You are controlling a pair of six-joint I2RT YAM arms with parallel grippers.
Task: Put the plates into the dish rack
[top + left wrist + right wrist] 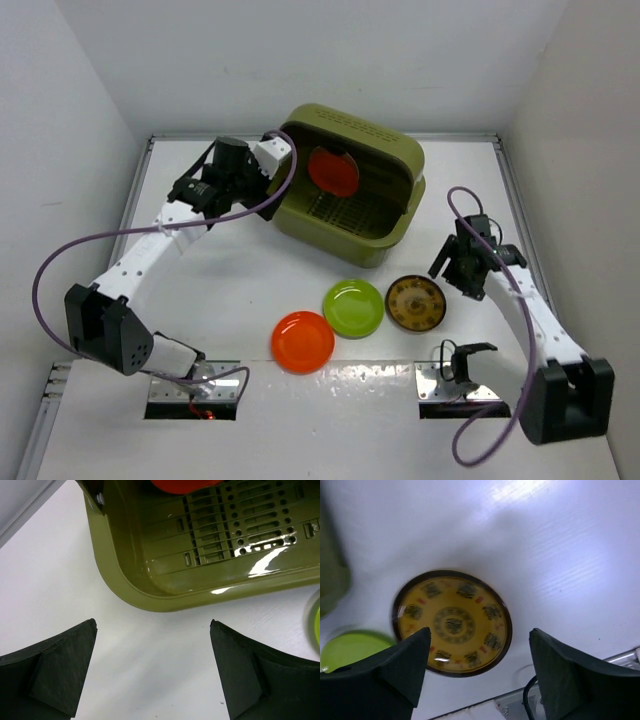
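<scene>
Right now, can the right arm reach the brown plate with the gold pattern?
Probably yes. The open right gripper points down at the brown gold-patterned plate, which lies flat on the table with nothing on it or in between.

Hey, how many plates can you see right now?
4: one orange plate sits in the dish rack; another orange plate, a green plate and a brown plate lie on the table before it.

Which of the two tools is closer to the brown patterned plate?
The right tool: it hovers open just right of the brown plate. The left tool is far off, beside the dish rack.
</scene>
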